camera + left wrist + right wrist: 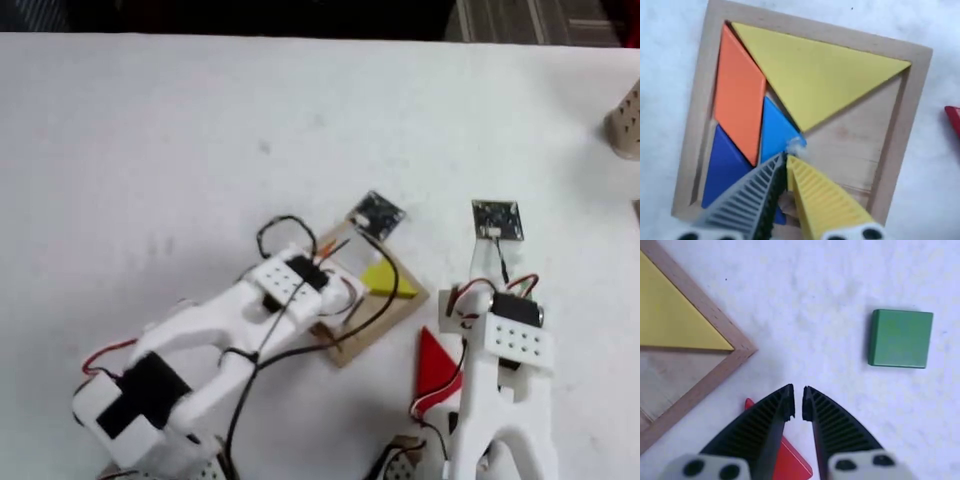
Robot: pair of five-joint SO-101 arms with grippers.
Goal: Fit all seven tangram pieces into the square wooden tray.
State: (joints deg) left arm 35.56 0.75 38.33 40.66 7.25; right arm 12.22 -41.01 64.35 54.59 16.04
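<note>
1. The tray [917,90] holds four pieces: yellow triangle [825,75], orange parallelogram [740,95], light-blue triangle [774,132] and dark-blue triangle [722,165]. The rest is bare wood.
2. The left gripper [786,159], closed on nothing, sits over the tray, likely blocking that gap.
3. Outside, the red triangle [433,362] lies near the tray (beneath the right gripper [797,395], closed and empty) and the green square [900,338] lies farther out.

White arms [215,335] [500,400] with black and red cables [245,390]; left claw [786,157] grey and yellow, right claw [797,390] black.

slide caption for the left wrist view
Left claw shut over wooden tray holding yellow triangle, orange piece, light blue triangle, dark blue piece
</note>
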